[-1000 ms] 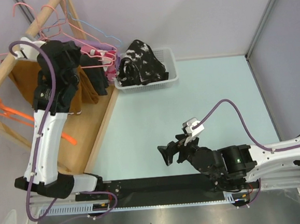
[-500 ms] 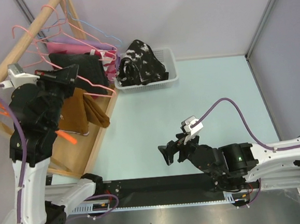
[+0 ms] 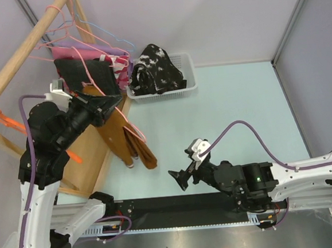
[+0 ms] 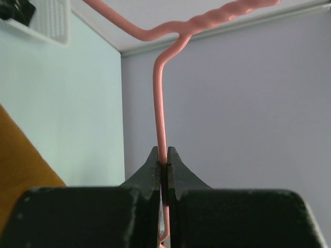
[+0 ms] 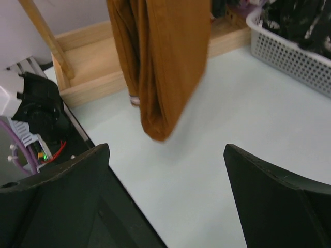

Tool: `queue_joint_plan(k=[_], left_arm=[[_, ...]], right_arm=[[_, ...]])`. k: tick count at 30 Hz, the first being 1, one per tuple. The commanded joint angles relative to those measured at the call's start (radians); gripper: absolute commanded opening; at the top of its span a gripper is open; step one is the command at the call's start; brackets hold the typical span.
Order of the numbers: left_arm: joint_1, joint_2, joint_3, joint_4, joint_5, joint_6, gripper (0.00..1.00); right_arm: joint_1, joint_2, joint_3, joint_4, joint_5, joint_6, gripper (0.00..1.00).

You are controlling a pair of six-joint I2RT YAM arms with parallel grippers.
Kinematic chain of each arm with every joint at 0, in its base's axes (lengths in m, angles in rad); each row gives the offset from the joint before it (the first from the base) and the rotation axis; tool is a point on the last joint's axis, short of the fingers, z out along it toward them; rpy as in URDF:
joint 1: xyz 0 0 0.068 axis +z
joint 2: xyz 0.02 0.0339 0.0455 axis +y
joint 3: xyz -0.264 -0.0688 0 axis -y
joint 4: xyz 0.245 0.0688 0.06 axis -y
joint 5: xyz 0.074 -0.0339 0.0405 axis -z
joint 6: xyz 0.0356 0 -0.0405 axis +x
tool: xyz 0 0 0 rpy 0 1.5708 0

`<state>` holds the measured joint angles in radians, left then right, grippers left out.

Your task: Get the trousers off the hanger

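Note:
The rust-brown trousers (image 3: 127,139) hang folded over a pink wire hanger (image 3: 136,128), held clear of the rack above the table's left edge. My left gripper (image 3: 104,107) is shut on the hanger's side wire; the brown cloth (image 4: 20,170) shows at the left of the left wrist view. My right gripper (image 3: 179,177) is open and empty, well above the table, to the right of the trousers' lower end (image 5: 165,62) and apart from it. The black trousers with white print (image 3: 156,70) lie in the white basket (image 3: 191,87).
A wooden rack with a slanted rail (image 3: 22,52) and box base (image 3: 93,147) stands at the left. It carries black (image 3: 87,75) and pink (image 3: 77,52) garments, several wire hangers and an orange hanger (image 3: 1,117). The basket (image 5: 289,59) is at the back.
My left arm has swung the hanger with the rust-brown trousers off the rack and out toward the table. My right gripper has moved a little left, toward the trousers.

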<state>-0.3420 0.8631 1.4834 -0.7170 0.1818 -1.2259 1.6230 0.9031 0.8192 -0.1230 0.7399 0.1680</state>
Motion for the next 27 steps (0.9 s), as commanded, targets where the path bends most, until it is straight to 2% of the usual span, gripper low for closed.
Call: queue_joint_plan(k=[1,5,10,19,23,27], left_arm=[[-0.031,-0.056,0.035,0.195,0.123,-0.041,0.00],[-0.052,-0.064,0.049,0.200,0.150,-0.053,0.00],[-0.078,-0.070,0.057,0.202,0.157,-0.060,0.00],[-0.123,-0.053,0.064,0.261,0.211,-0.072,0.00],[-0.127,-0.056,0.064,0.264,0.211,-0.064,0.00],[-0.134,-0.052,0.064,0.272,0.219,-0.063,0.00]], right_arm=[[-0.073,0.089,0.012,0.382,-0.141,-0.203,1.00],[-0.140,0.256,0.101,0.453,-0.169,-0.211,1.00],[-0.172,0.365,0.214,0.483,-0.153,-0.262,1.00],[-0.206,0.402,0.247,0.523,-0.181,-0.263,0.92],[-0.198,0.421,0.281,0.500,-0.214,-0.254,0.91],[-0.157,0.418,0.288,0.494,-0.183,-0.262,0.93]])
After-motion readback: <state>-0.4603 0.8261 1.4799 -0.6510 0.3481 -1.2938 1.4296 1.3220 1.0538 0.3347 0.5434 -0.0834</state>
